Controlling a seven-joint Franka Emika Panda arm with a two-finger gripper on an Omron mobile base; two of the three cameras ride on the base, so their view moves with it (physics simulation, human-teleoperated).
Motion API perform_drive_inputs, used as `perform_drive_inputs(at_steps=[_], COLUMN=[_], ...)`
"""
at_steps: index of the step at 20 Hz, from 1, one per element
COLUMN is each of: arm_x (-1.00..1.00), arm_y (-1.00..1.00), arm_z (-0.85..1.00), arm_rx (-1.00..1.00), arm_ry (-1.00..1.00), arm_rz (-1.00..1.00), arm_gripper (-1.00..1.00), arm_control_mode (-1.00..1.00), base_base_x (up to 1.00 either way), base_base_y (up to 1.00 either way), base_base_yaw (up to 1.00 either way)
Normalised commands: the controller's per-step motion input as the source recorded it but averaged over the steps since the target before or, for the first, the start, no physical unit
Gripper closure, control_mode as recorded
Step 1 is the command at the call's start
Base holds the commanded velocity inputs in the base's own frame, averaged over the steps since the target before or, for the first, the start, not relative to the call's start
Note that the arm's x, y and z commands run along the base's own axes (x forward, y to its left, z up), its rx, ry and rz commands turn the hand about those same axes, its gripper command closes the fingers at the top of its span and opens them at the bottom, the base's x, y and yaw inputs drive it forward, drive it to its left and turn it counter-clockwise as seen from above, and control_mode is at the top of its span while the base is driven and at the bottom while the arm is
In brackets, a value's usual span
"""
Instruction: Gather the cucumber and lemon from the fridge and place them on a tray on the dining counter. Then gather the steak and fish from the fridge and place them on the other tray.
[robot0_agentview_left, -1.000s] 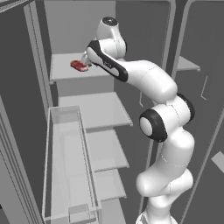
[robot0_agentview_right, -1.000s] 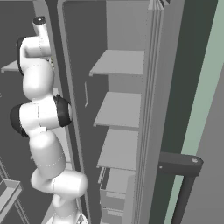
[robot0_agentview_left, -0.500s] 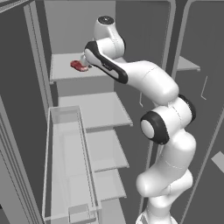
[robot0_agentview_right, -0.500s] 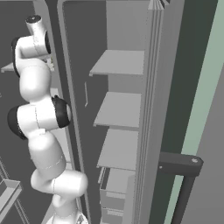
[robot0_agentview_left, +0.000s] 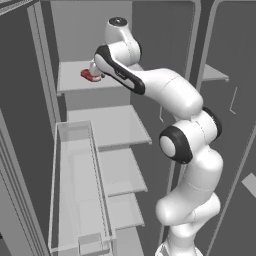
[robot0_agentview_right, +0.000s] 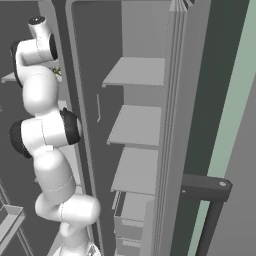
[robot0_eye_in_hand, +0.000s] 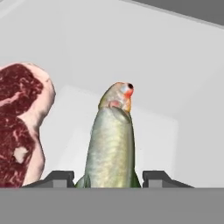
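So this looks like the second half of the job, the meat-and-fish part. The arm is reaching way up to the top fridge shelf (robot0_agentview_left: 75, 80), and the gripper (robot0_eye_in_hand: 108, 177) has the fish (robot0_eye_in_hand: 111, 144) sitting right between its two finger tips. The tips stand either side of the middle of the body with small gaps showing, so I'd call it partly closed around the fish, but I can't tell if it's actually squeezing it yet.

The steak (robot0_eye_in_hand: 19, 124) lies just beside the fish on the same shelf, off to the left in the hand view. From the left base view you can see it as a red patch (robot0_agentview_left: 90, 75) next to the hand.

My guess for the next move: finish the pinch, lift straight off the shelf without bumping the steak, then back out and carry it over to the tray.

The clear door bin (robot0_agentview_left: 75, 185) lower down looks empty, as far as I can tell.
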Motion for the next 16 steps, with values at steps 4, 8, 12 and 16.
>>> perform_drive_inputs(at_steps=[4,8,12,16], arm_x=[-0.06,-0.47,-0.72,-0.82], arm_y=[-0.01,-0.24,-0.46,-0.44], arm_z=[-0.09,0.0,0.05,0.1], arm_rx=[0.0,0.0,0.0,0.0], arm_ry=[0.01,0.0,-0.04,-0.08], arm_rz=[0.0,-0.01,-0.01,-0.02], arm_gripper=[1.0,1.0,1.0,1.0], arm_control_mode=[-1.0,-1.0,-1.0,-1.0], base_base_x=[0.0,0.0,0.0,0.0], base_base_y=[0.0,0.0,0.0,0.0], base_base_yaw=[0.0,0.0,0.0,0.0])
